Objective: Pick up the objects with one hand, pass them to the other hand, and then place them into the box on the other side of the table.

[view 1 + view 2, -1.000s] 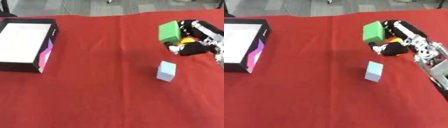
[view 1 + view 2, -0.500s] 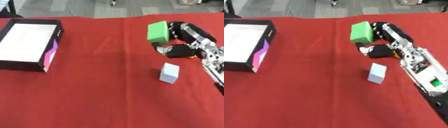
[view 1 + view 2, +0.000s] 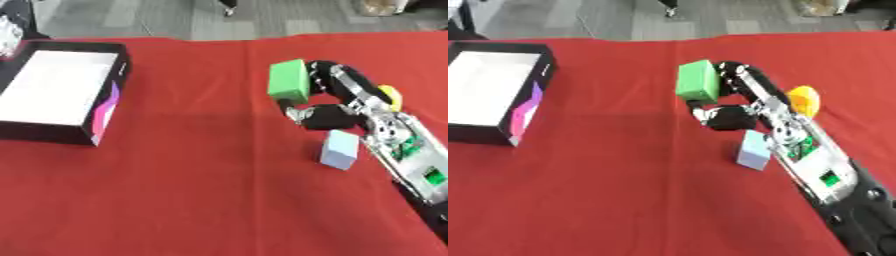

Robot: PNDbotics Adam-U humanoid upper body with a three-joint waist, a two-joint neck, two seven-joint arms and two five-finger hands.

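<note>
My right hand [image 3: 337,100] reaches in from the lower right and holds a green block [image 3: 288,81] between its curled fingers and thumb, above the red table. A pale blue block [image 3: 339,149] lies on the cloth just below the hand, beside the forearm. A yellow object [image 3: 803,100] shows behind the wrist on the right. The black box with a white inside [image 3: 54,88] stands at the far left. My left hand just peeks in at the top left corner of the left eye view.
The red cloth [image 3: 192,190] covers the whole table. Grey floor runs along the far edge.
My right hand has carried the green block leftward, towards the table's middle. The camera has also shifted, so the whole scene sits differently.
</note>
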